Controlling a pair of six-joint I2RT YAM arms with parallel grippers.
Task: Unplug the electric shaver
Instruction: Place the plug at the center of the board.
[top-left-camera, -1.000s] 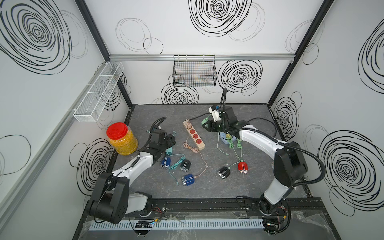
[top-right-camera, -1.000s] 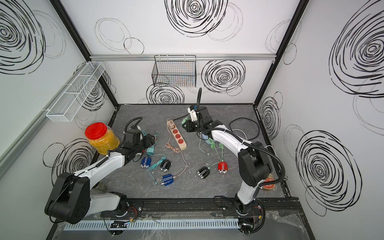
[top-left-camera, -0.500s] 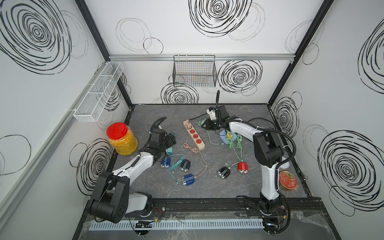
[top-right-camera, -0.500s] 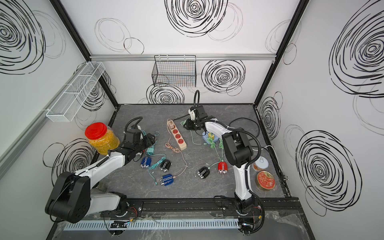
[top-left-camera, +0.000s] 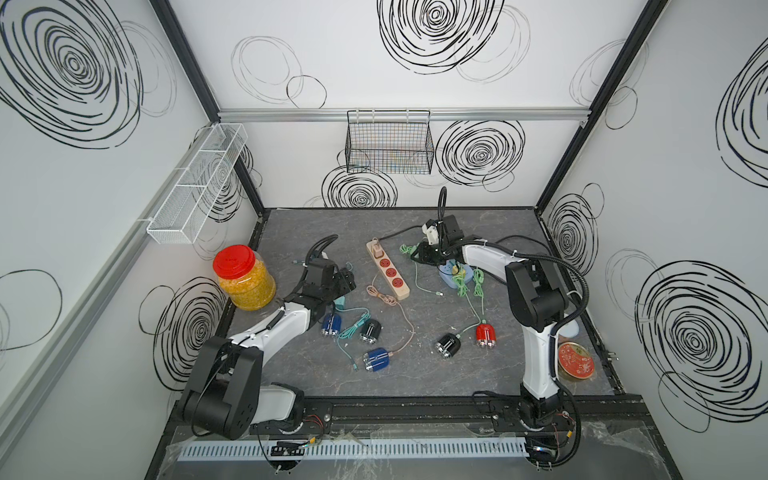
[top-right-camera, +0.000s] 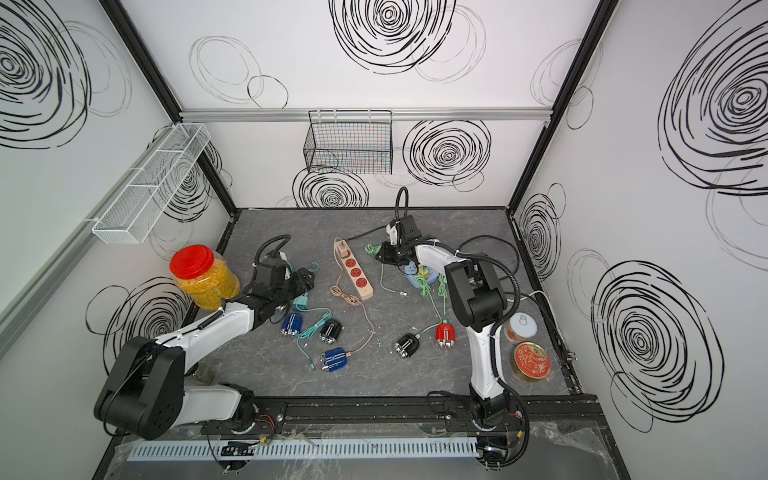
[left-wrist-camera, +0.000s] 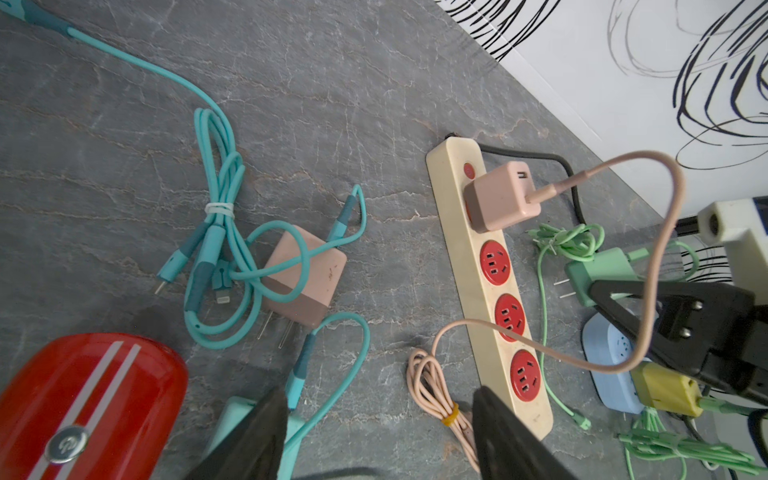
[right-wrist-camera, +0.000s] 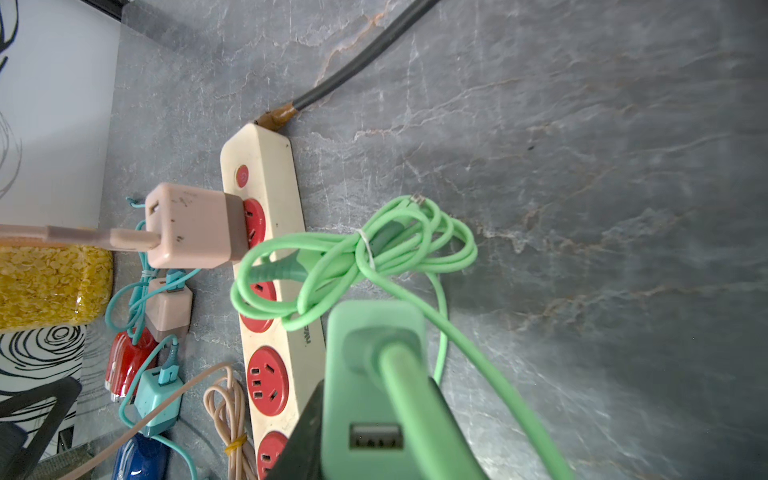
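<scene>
Crowding the counter (top-left-camera: 415, 382) in both top views, a cream power strip (top-left-camera: 388, 270) lies toward 11 o'clock with a pink charger (top-left-camera: 377, 251) in its far socket. A pink lead (top-left-camera: 384, 297) runs from it to a blue shaver (top-left-camera: 376, 359) at 7 o'clock, and a red shaver (top-left-camera: 485, 336) lies at 4 o'clock. A jar (top-left-camera: 243, 276) stands at 9 o'clock, a red tin (top-right-camera: 532, 359) and a white tin (top-right-camera: 521, 326) sit farther out at the 4 o'clock edge, and open counter shows along the 12 and 6 o'clock edges. The right claw (top-left-camera: 424, 255) hangs just off the strip's 3 o'clock side, beside a pale blue socket block (top-left-camera: 453, 278); the left claw (top-left-camera: 344, 279) hovers off its 9 o'clock side. From the left wrist, the left claw (left-wrist-camera: 374, 436) stands wide and empty, bare counter and the pink lead's coil between its fingers (left-wrist-camera: 249, 440), a teal charger (left-wrist-camera: 232, 415) under one of them and a second red shaver (left-wrist-camera: 83, 399) close by. From the right wrist, the right claw (right-wrist-camera: 374, 424) is narrowed onto a green charger (right-wrist-camera: 374, 365) held clear of the strip (right-wrist-camera: 270, 174), with a green lead (right-wrist-camera: 374, 249) looped above its sockets.
</scene>
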